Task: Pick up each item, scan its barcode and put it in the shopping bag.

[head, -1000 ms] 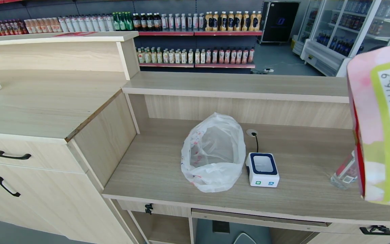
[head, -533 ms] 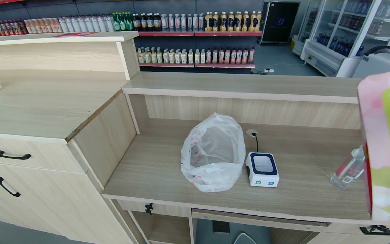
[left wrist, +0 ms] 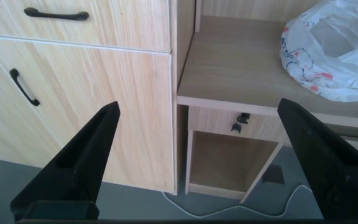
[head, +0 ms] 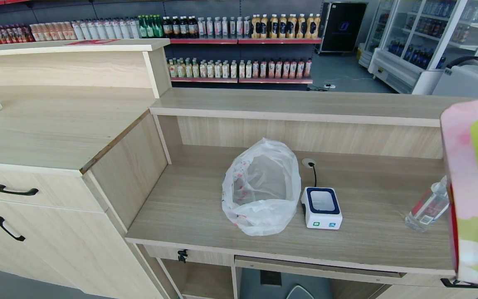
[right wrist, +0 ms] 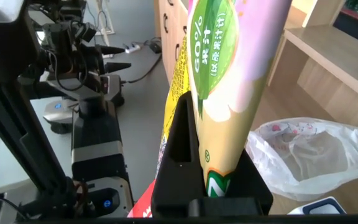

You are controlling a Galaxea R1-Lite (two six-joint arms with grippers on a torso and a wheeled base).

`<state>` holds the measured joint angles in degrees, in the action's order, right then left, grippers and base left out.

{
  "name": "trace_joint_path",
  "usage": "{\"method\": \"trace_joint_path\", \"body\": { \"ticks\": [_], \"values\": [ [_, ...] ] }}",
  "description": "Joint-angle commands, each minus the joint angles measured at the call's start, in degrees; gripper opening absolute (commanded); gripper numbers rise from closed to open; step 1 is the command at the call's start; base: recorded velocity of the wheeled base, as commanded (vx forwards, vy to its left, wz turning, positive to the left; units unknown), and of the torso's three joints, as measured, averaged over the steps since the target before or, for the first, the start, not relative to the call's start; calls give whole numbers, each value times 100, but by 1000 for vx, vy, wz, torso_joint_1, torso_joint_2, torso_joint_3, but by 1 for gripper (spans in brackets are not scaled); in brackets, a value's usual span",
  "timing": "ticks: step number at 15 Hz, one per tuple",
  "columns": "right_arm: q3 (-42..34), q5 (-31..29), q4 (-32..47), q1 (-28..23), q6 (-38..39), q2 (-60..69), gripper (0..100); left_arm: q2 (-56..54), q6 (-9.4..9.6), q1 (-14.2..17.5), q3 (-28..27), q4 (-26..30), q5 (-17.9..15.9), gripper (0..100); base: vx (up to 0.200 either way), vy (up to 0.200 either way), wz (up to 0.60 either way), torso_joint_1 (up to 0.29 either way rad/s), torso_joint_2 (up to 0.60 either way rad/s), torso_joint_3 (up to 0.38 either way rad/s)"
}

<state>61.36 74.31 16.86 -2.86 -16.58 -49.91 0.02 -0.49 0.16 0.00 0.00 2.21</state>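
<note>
Right gripper [right wrist: 213, 158] pinches the pink-green package [head: 471, 187] between its fingers and holds it upright in the air at the far right edge of the scene, barcode side facing the head camera. Left gripper [left wrist: 197, 106] has its fingers spread wide with nothing between them, low at the left, in front of the counter [head: 197, 207]. Shopping bag [head: 259, 187] stands open mid-counter, with the scanner [head: 321, 207] just beside it on the right. A clear bottle [head: 428, 205] stands upright on the counter, well right of the scanner.
</note>
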Motion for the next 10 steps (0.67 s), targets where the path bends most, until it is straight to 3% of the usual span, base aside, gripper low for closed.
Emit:
{"method": "trace_joint_path", "body": {
  "ticks": [1, 7, 10],
  "values": [
    [17, 4, 2, 5, -3, -89, 0, -2, 5, 2, 0, 0, -1, 100, 0, 0, 0, 0, 0, 0],
    [43, 13, 2, 5, -30, -274, 0, -2, -4, 2, 0, 0, -1, 100, 0, 0, 0, 0, 0, 0],
    [289, -13, -16, -461, -21, -696, 0, -2, -4, 2, 0, 0, -1, 100, 0, 0, 0, 0, 0, 0]
  ]
}}
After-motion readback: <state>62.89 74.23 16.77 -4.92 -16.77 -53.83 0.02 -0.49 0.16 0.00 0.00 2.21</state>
